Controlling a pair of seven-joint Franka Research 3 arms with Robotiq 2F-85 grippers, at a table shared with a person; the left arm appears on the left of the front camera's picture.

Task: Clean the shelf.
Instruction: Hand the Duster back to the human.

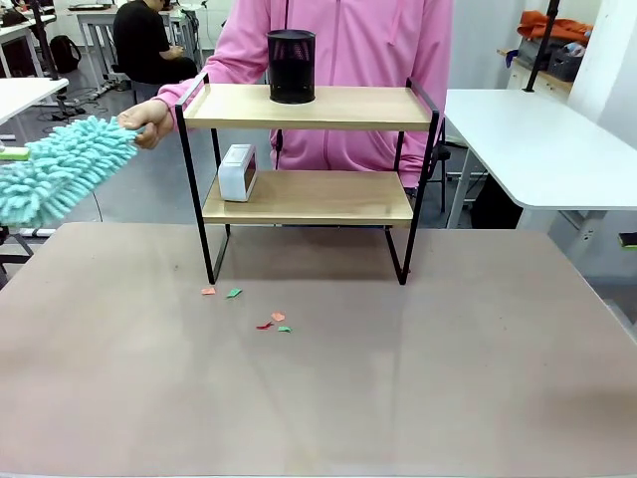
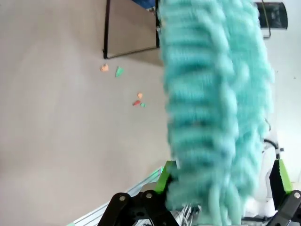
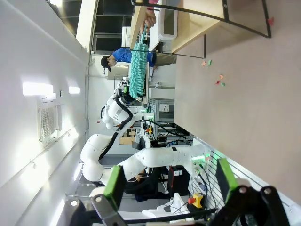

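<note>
Front view: black mesh cup [image 1: 291,66] tops shelf [image 1: 309,197].

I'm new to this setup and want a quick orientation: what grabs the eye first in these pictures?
A fluffy teal duster at the front view's left edge, its far end in a person's hand, its near end between the open left pincer's fingers. Next, the shelf mid-table, with a black mesh cup on top and a small white device below. Coloured scraps lie on the table before it.
</note>
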